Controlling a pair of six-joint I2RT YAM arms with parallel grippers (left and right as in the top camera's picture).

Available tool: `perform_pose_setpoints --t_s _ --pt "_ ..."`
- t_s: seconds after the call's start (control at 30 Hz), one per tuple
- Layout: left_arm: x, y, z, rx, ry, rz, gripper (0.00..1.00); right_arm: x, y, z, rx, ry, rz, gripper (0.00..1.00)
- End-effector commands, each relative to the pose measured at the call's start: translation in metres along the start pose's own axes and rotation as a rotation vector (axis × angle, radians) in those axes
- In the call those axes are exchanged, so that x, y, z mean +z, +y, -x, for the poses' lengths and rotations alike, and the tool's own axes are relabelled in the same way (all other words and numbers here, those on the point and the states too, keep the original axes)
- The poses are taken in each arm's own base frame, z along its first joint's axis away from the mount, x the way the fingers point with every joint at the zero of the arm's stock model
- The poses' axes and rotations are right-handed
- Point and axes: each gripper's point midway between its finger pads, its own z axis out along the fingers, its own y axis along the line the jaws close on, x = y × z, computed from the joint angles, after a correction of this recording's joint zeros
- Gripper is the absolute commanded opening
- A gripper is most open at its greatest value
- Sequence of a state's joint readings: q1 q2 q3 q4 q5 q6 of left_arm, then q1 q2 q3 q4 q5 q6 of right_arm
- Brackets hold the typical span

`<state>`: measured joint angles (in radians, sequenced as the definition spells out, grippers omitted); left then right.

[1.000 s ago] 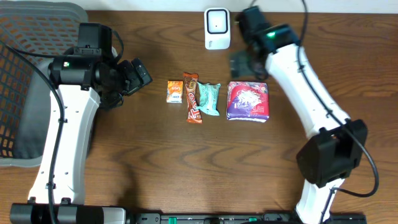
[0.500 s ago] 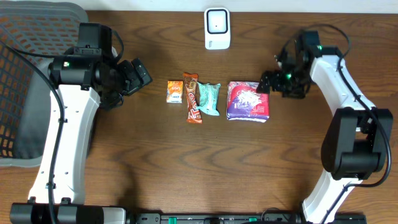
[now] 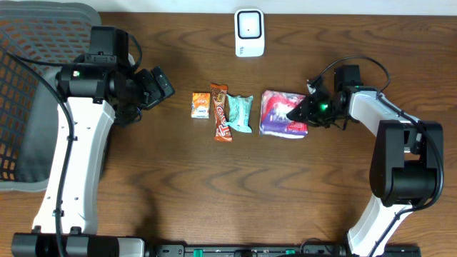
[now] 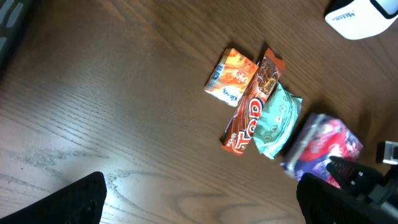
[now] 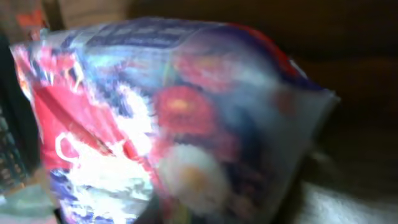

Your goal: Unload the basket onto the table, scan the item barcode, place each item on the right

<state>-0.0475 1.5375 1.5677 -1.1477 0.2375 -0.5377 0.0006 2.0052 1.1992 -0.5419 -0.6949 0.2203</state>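
Two arms rise from the near edge of the wooden table (image 3: 214,185), one at each side. The left gripper (image 4: 199,190) hangs over the left part of the table with its claw spread wide and nothing between the fingers (image 4: 74,202). In its wrist view the dark fingers show only at the two lower corners. Beside this arm, at the left edge, lies a dark mesh basket (image 3: 21,64).

Further in, at the middle of the table, four items lie in one row. From the left come a small orange packet (image 3: 201,105), a brown chocolate bar (image 3: 221,112) and a teal packet (image 3: 240,113); these three lie close against each other. The flowered pack (image 3: 280,114), purple and red, is the last at the right, just beside the teal packet. The right gripper (image 3: 305,110) reaches it low from the right side. Its claw pinches the right edge of the pack, which sits tilted, with that edge a little raised. The right wrist view is filled by the pack, blurred.

At the far edge, well apart from the row, stands the white scanner (image 3: 249,32).
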Motion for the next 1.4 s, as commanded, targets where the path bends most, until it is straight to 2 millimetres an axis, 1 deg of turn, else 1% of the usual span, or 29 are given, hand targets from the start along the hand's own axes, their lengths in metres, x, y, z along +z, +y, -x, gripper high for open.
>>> perform_pose_setpoints --t_s 0.0,0.1,0.2,0.27,0.3,0.37,0.4,0.5,0.57,0.6,0.63,0.7,0.73,0.77,0.83,0.9,1.07,1.27,1.37 --pt "0.000 0.001 0.002 0.010 -0.002 0.003 0.98 -0.001 0.012 0.007 0.111 -0.010 0.046 0.03" --pt "0.000 0.001 0.002 0.010 -0.002 0.004 0.98 -0.019 0.038 0.035 0.118 -0.062 0.145 0.02" --pt "0.000 0.001 0.002 0.010 -0.002 0.004 0.98 -0.038 0.060 0.070 0.152 -0.146 0.197 0.01" --pt "0.000 0.001 0.002 0.010 -0.002 0.004 0.98 -0.047 0.078 0.094 0.153 -0.218 0.242 0.01" --pt "0.000 0.001 0.002 0.010 -0.002 0.003 0.98 -0.052 0.090 0.108 0.146 -0.265 0.279 0.01" --pt "0.000 0.001 0.002 0.010 -0.002 0.003 0.98 -0.057 0.109 0.130 0.141 -0.359 0.322 0.01" --pt "0.000 0.001 0.002 0.010 -0.002 0.004 0.98 -0.058 0.114 0.139 0.156 -0.410 0.317 0.01" --pt "0.000 0.001 0.002 0.010 -0.002 0.003 0.98 -0.054 0.119 0.160 0.252 -0.557 0.256 0.01" --pt "0.000 0.001 0.002 0.010 -0.002 0.004 0.98 -0.049 0.123 0.166 0.302 -0.625 0.226 0.01" --pt "0.000 0.001 0.002 0.010 -0.002 0.004 0.98 -0.046 0.130 0.169 0.317 -0.667 0.221 0.01" --pt "0.000 0.001 0.002 0.010 -0.002 0.004 0.98 -0.044 0.139 0.172 0.315 -0.705 0.231 0.01" --pt "0.000 0.001 0.002 0.010 -0.002 0.003 0.98 -0.046 0.164 0.179 0.264 -0.789 0.273 0.02" --pt "0.000 0.001 0.002 0.010 -0.002 0.004 0.98 -0.049 0.175 0.181 0.244 -0.829 0.289 0.03" --pt "0.000 0.001 0.002 0.010 -0.002 0.004 0.98 -0.051 0.182 0.183 0.235 -0.869 0.293 0.04" --pt "0.000 0.001 0.002 0.010 -0.001 0.003 0.98 -0.055 0.191 0.186 0.231 -0.935 0.287 0.05" --pt "0.000 0.001 0.002 0.010 -0.001 0.003 0.98 -0.058 0.192 0.188 0.239 -0.965 0.275 0.05" --pt "0.000 0.001 0.002 0.010 -0.002 0.004 0.98 -0.063 0.185 0.193 0.254 -0.997 0.255 0.05" --pt "0.000 0.001 0.002 0.010 -0.002 0.003 0.98 -0.053 0.182 0.198 0.250 -0.986 0.255 0.06" --pt "0.000 0.001 0.002 0.010 -0.002 0.004 0.98 -0.058 0.180 0.202 0.201 -0.982 0.245 0.06"
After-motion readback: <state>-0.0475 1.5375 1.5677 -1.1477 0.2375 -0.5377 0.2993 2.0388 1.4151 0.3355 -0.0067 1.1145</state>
